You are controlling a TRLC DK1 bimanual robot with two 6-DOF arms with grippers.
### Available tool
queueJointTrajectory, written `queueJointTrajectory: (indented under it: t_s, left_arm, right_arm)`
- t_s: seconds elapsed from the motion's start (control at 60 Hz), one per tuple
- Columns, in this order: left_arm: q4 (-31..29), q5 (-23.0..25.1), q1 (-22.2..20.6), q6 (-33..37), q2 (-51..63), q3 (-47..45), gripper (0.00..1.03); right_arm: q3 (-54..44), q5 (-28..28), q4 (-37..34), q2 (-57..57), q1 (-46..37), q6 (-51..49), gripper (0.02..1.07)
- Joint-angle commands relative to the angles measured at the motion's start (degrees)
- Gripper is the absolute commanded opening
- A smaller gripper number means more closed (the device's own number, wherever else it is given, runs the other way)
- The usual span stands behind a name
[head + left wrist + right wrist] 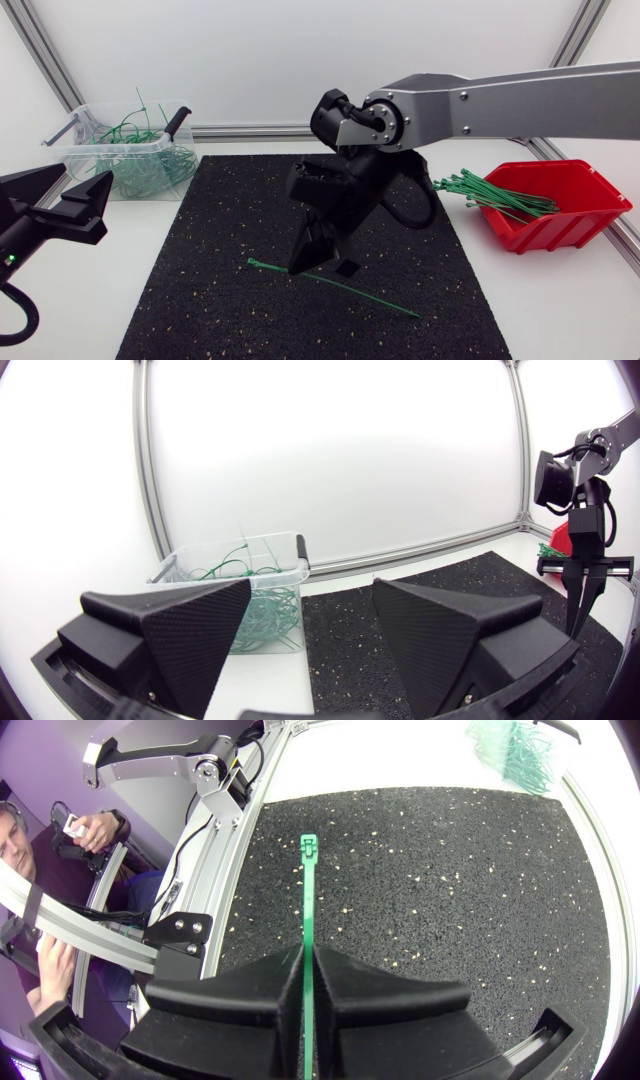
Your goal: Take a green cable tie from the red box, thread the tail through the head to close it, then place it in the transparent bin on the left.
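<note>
One green cable tie [372, 300] lying on the black mat [220, 260] is grasped by the right gripper [325, 268], its head shown most clearly in the right wrist view, while the left gripper [75, 185], fingers spread, is held near one transparent bin [75, 150] of looped ties [150, 170], and one red box [575, 215] holds a straight bundle [495, 195].
</note>
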Motion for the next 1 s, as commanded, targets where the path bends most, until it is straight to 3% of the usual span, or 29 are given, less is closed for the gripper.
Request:
queueJointTrajectory:
  t_s: [0.0, 0.267, 0.7, 0.983]
  left_arm:
    - [0.0, 2.7, 0.7, 2.8, 5.1, 3.7, 0.84]
    - [0.4, 16.1, 0.2, 9.1, 13.8, 6.8, 0.84]
    - [1.8, 28.6, -10.6, 17.9, 15.8, 3.9, 0.84]
    - [2.4, 39.4, -9.6, 22.3, 21.8, 3.4, 0.84]
  right_arm:
    - [1.5, -1.5, -1.7, 2.2, -1.1, -1.2, 0.08]
    - [4.4, -6.8, -4.5, 3.7, -4.0, -2.3, 0.08]
    - [12.5, -14.6, -14.5, 9.1, -6.9, -9.5, 0.08]
    - [17.2, -18.9, -22.8, 12.3, -8.5, -16.9, 0.08]
